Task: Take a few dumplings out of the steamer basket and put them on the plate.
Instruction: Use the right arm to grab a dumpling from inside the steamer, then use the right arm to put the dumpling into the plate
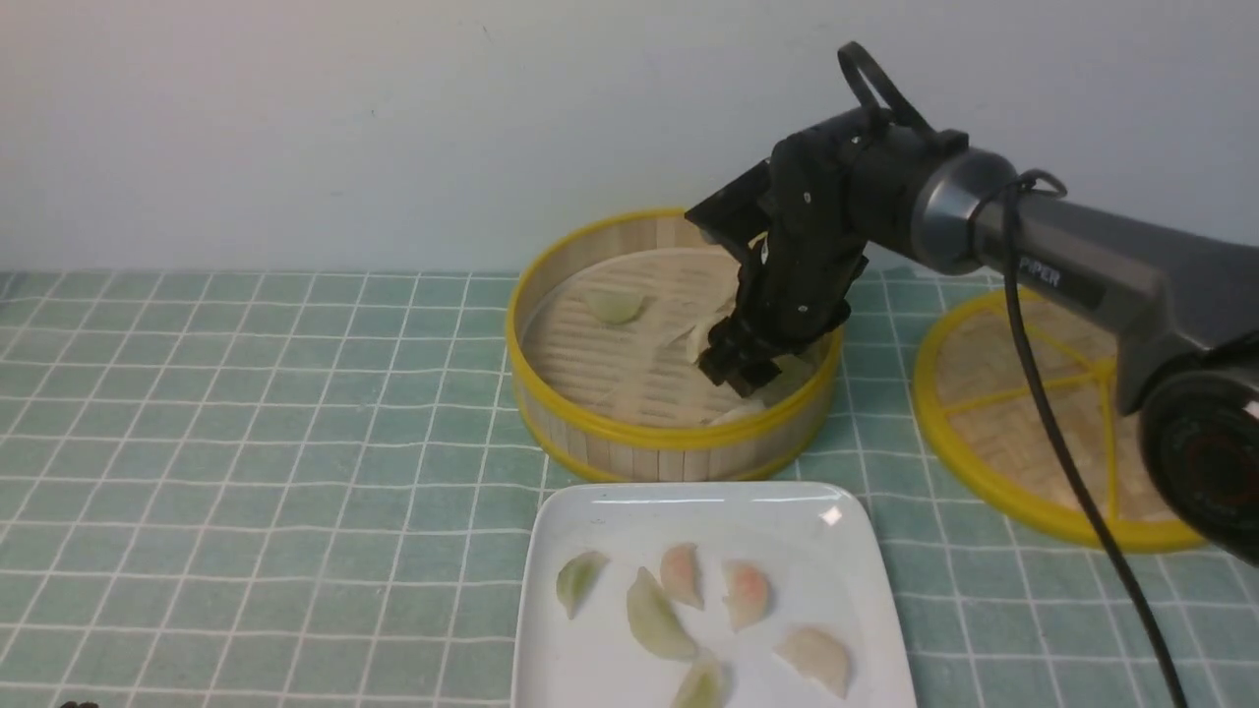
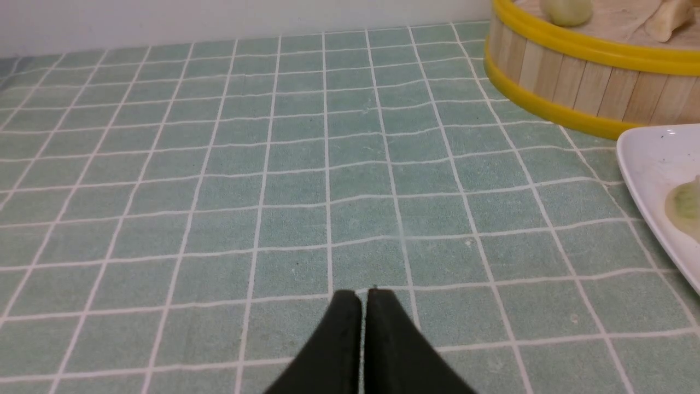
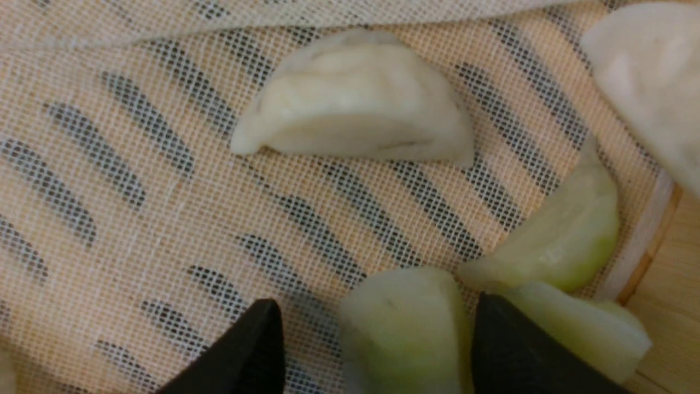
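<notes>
Between the jaws, a dumpling [image 3: 402, 334]

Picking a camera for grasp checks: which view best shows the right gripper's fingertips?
Right wrist view: both fingertips of the right gripper show apart, a green dumpling between them. Front view shows the gripper over the steamer basket, fingertips unclear. Left wrist view doesn't show it.

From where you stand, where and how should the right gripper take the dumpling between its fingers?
Probably pinch the dumpling across its narrow middle from above; its long sides already face the open right gripper's two fingers.
</notes>
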You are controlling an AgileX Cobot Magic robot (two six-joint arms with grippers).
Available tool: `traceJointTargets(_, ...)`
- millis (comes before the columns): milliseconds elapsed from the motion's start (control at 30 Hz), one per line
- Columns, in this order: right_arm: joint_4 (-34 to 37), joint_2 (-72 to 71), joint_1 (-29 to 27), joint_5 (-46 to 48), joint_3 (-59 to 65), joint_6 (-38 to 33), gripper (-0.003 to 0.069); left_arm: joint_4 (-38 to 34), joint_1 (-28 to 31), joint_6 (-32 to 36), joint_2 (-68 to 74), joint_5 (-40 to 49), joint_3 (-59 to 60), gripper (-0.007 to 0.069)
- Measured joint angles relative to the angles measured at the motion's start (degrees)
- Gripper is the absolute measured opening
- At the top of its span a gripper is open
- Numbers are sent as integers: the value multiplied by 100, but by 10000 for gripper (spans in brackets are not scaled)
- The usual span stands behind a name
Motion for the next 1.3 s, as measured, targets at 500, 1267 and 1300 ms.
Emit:
traceJointTargets(500, 970, -1051, 0, 948, -636, -12, 202, 0, 0, 0, 0, 0, 0, -6)
traceJointTargets(1267, 1470, -2013, 282, 387, 3291, -101, 223, 0, 0, 0, 0, 0, 0, -6)
traceJointTargets(1300, 1470, -2013, 282, 387, 3264, -79, 247, 0, 0, 0, 0, 0, 0, -6)
